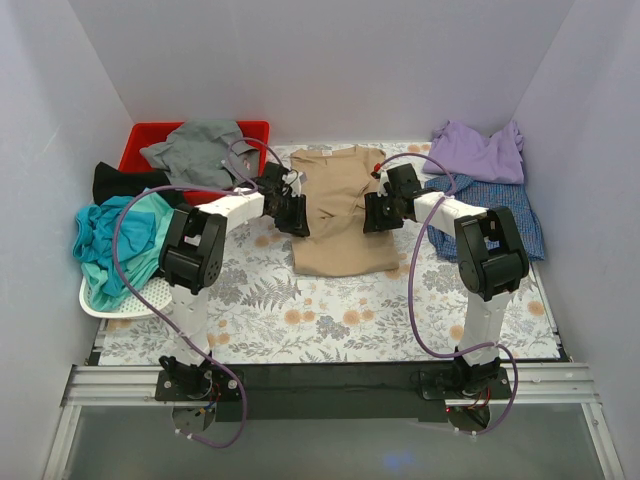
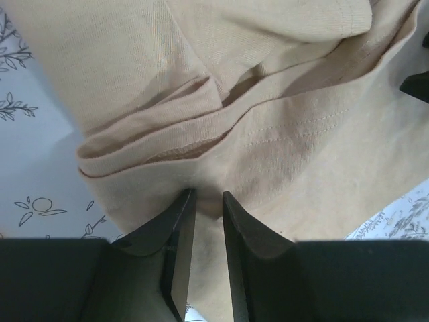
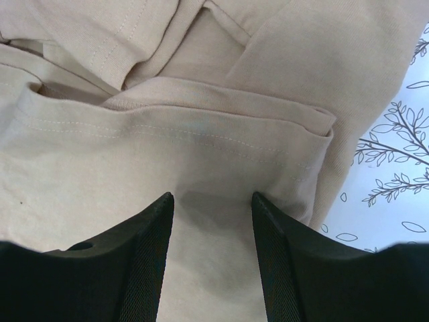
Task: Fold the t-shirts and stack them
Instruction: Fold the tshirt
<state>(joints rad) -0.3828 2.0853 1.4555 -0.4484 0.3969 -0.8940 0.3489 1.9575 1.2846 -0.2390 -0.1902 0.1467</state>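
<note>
Floral tablecloth (image 1: 330, 320) under creased tan t-shirt (image 1: 340, 210)

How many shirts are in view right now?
6: tan centre, grey on the bin, black beside it, teal in the basket, lavender and checked far right. More may lie underneath.

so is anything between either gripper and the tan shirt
Nothing visible stands in the way. The left gripper is right at the tan shirt's left edge and the right gripper is at its right edge. In each wrist view only tan cloth shows between the fingers.
</note>
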